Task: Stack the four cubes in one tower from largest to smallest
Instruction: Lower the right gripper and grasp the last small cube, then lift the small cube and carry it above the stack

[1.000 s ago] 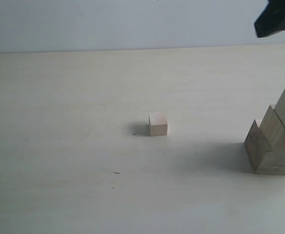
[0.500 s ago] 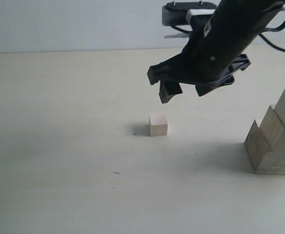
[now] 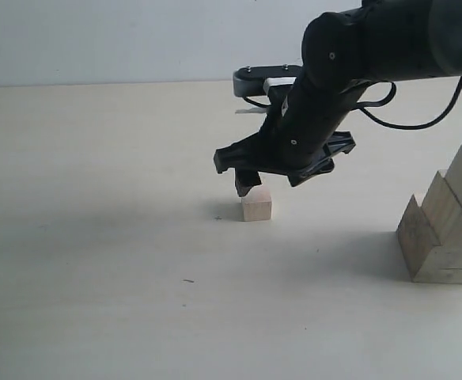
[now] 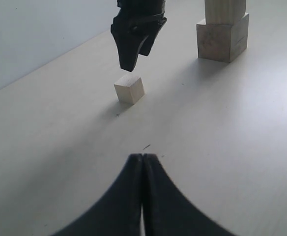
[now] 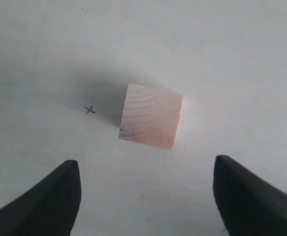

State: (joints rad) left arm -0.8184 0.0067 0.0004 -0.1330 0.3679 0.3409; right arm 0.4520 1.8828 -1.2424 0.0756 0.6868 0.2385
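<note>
1. Fingers first: the right fingers (image 5: 55, 201) stand wide apart and hold nothing. The left fingers (image 4: 133, 189) are pressed together, also empty, well above the surface (image 3: 96, 158) and well apart from the cubes.
2. A second ago the right arm barely showed in the exterior view's upper corner. Half a second ago it hung well above the smallest cube (image 3: 256, 206). Now it has come down until the fingertips sit just over the cube's top, not yet astride it. The cube has not moved and rests beside a small pencilled cross (image 5: 89, 110).
3. We judge this the start of the last pick. The tower (image 3: 444, 229) already carries three cubes, biggest at the bottom, well apart to the right, so only this cube is missing.
4. A cube has no long axis. It lies flat, its sides turned slightly off the line between the fingers, so we think a small wrist twist would let them close squarely.
</note>
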